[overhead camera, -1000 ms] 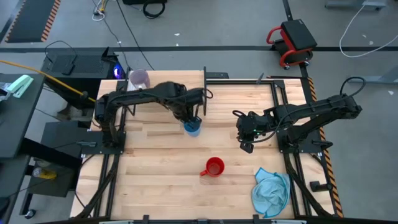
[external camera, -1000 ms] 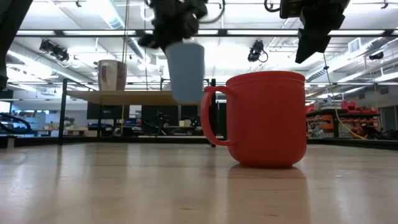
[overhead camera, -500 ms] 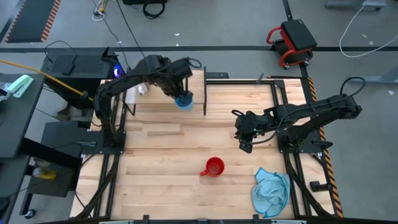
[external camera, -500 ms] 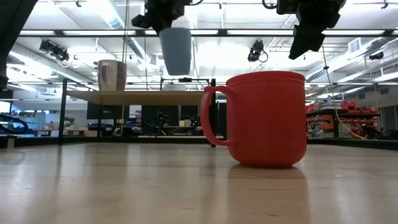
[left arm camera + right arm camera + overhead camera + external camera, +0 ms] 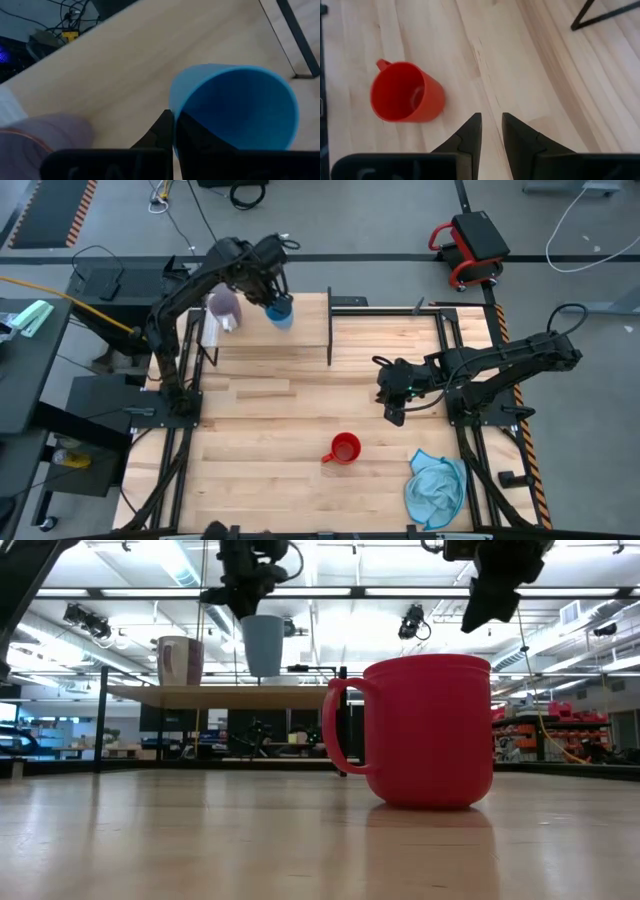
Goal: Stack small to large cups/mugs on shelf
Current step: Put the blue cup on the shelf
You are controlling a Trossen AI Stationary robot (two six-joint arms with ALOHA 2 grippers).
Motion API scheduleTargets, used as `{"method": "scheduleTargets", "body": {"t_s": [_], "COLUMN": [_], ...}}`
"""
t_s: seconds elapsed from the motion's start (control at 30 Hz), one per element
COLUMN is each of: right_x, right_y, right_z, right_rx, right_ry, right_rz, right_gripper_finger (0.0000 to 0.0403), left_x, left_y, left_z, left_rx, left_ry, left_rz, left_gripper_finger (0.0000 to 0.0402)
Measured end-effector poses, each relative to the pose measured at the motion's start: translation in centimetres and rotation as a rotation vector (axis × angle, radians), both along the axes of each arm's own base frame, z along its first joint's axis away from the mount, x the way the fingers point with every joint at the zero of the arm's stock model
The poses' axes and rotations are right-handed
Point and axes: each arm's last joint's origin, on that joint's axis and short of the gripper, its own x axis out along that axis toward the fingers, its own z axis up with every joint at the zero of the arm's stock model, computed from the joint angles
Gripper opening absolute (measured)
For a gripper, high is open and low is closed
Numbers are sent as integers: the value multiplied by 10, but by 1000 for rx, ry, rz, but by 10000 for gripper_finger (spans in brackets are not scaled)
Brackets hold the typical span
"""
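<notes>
My left gripper (image 5: 272, 300) is shut on the light blue cup (image 5: 280, 311), which hangs over the shelf (image 5: 305, 330) just right of the pale purple cup (image 5: 224, 306). The purple cup stands upright on the shelf's left end (image 5: 180, 660). The red mug (image 5: 345, 448) stands on its base on the table, near the front, handle to the left. My right gripper (image 5: 394, 413) hovers above the table to the right of the red mug (image 5: 405, 97), open with nothing between its fingers. My left gripper pinches the blue cup's rim (image 5: 175, 117), one finger outside the wall (image 5: 161, 131) and one inside the cup (image 5: 200, 137). The fingers come from above, pointing steeply down. The cup hangs upright, mouth up, its base (image 5: 263, 672) a little above the shelf board (image 5: 210, 695).
A light blue cloth (image 5: 436, 486) lies crumpled at the table's front right corner. The shelf's black legs (image 5: 329, 345) stand on the table's far left part. Bare tabletop (image 5: 260, 420) stretches between the shelf and the red mug.
My left gripper has carried the blue cup from over the table's middle up and toward the far left, to above the shelf beside the purple cup. The cup has stayed upright in the hold. The red mug and purple cup have not moved.
</notes>
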Motion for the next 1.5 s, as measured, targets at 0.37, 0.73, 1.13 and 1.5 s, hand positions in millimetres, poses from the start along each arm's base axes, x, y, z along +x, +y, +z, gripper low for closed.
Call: {"method": "scheduleTargets", "body": {"t_s": [0.37,0.73,1.13,1.5], "right_x": [4,5,5,7], "right_y": [1,-6,-10,-10], "right_z": [3,3,3,4], "right_rx": [21,23,16,20], "right_ry": [-52,-53,-54,-71], "right_rz": [-18,-51,-59,-62], "right_gripper_finger": [83,83,83,83], "left_x": [-34,-38,-40,-34], "left_y": [40,44,46,43], "left_z": [1,-2,-2,-23], "left_rx": [-28,-43,-41,-111], "left_ry": [-24,-21,-16,37], "left_rz": [78,61,51,21], "left_gripper_finger": [10,10,10,10]}}
